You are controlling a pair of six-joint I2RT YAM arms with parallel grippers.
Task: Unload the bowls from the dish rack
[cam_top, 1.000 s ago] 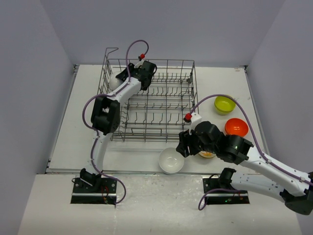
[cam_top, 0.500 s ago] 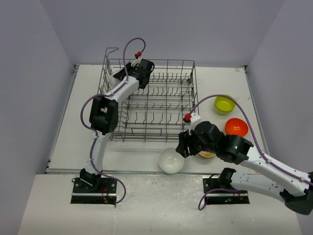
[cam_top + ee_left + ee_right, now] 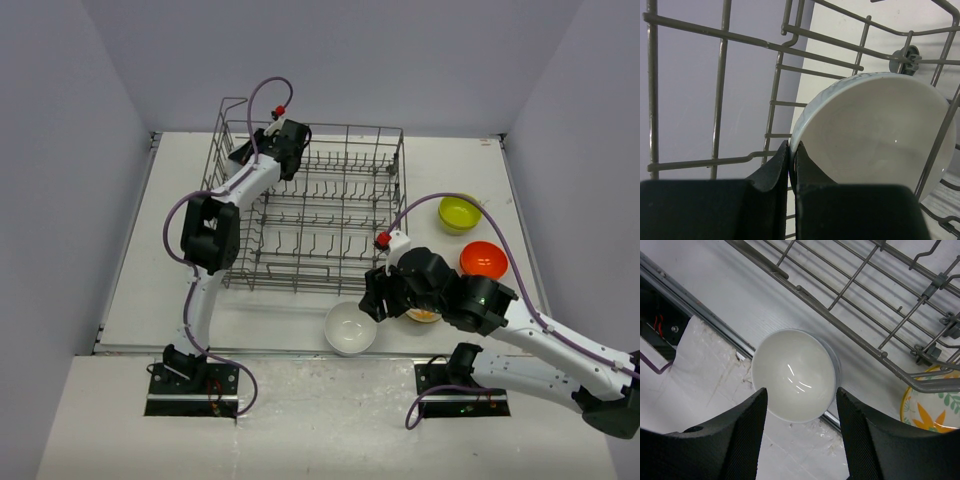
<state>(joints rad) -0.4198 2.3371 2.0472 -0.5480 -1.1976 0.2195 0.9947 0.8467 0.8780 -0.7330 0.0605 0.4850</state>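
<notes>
Left claw (image 3: 791,148) sat shut at bowl (image 3: 875,135) rim inside rack (image 3: 720,95); actual hold unclear. Right claw (image 3: 801,390) wide, empty. Bowl looked glazed, slick, chippable: bite rim deeper.

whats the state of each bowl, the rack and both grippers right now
grey wire dish rack: on the table, one bowl visible inside
plain white bowl in the rack: on edge, rim pinched
left gripper: jaws shut on that rim
right gripper: jaws open, holding nothing
front white bowl: upright, empty
yellow-green bowl: upright, empty
orange bowl: upright, empty
floral-patterned bowl: upright, partly hidden
</notes>
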